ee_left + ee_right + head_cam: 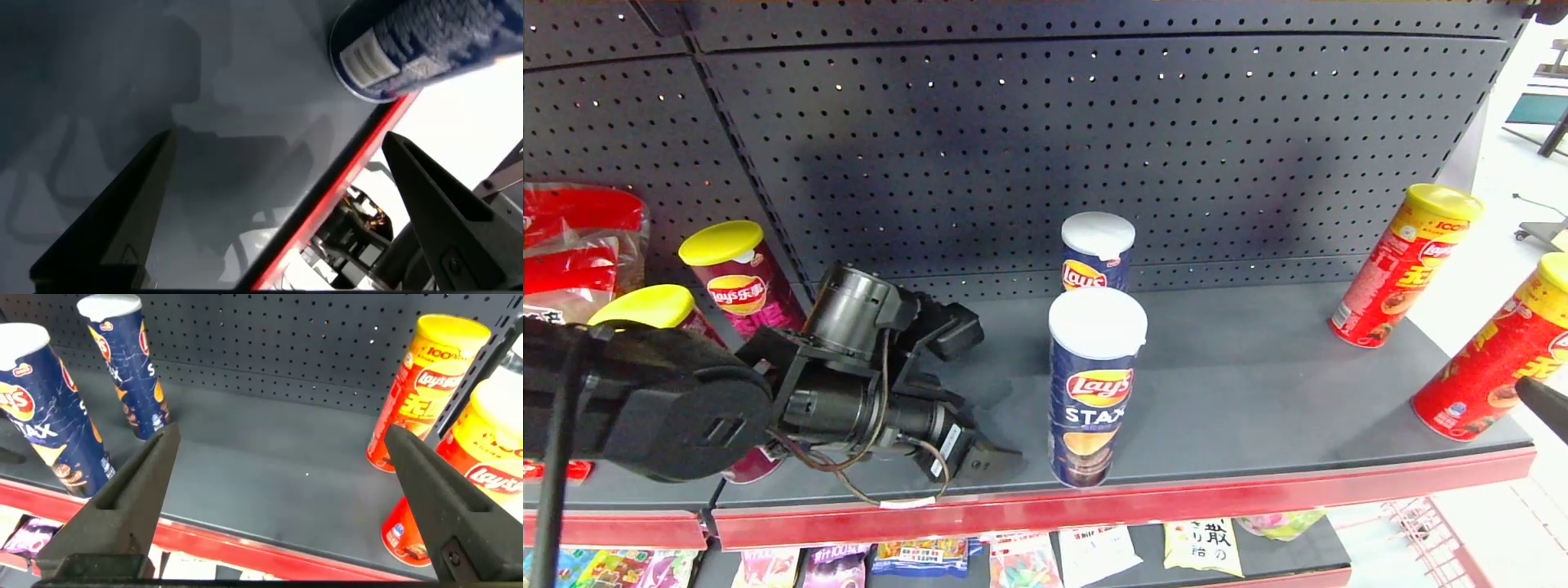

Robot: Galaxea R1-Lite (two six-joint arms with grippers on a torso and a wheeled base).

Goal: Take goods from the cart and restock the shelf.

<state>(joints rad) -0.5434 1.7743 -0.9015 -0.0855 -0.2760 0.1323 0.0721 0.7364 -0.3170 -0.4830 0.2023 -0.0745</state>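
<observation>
We see the left end effector [990,460] at lower left, spread and empty, just beside the front blue can [1094,384] standing mid-frame at the front edge of the shelf [1241,392]. At far right, near two red cans [1401,265], the right end effector [282,433] gapes empty

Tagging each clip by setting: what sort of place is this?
Most likely a shop aisle, or a mock-up of one: a pegboard-backed shelf with a red front edge, chip canisters standing on it, and snack packets on the level below.
</observation>
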